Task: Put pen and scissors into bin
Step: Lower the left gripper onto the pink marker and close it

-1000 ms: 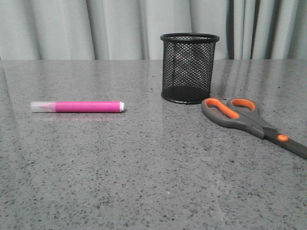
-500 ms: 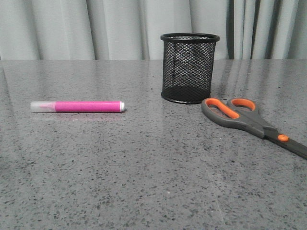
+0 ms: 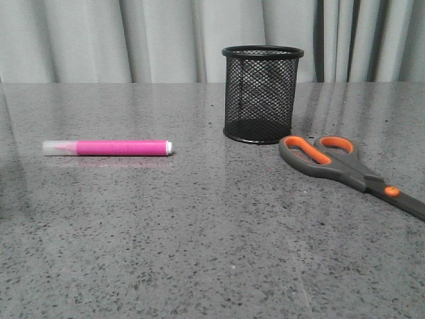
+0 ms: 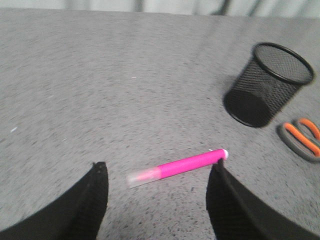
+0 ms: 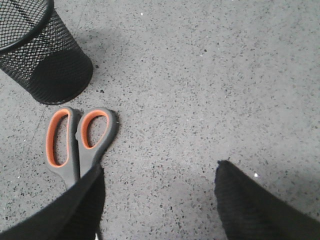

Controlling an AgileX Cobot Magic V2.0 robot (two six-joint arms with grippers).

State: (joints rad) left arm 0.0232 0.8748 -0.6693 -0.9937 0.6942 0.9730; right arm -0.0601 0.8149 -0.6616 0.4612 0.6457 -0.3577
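The pink pen [image 3: 106,147] lies flat on the grey table at the left, cap end to the left. The black mesh bin [image 3: 261,94] stands upright behind the middle. The scissors [image 3: 345,166] lie flat, shut, to the right of the bin, loops toward it. Neither gripper shows in the front view. My left gripper [image 4: 157,167] is open above the table; the pen [image 4: 177,166] lies just beyond its fingertips. My right gripper [image 5: 159,170] is open and empty; the scissors' loops [image 5: 80,140] lie beside one finger, which covers the blades. The bin [image 5: 42,55] stands beyond them.
Grey-white curtains [image 3: 133,40] hang behind the table's far edge. In the left wrist view the bin [image 4: 267,82] and the scissors' orange-lined loops [image 4: 302,140] lie off to one side of the pen.
The pen, bin and scissors have not moved. A faint shadow has grown at the table's left edge in the front view.
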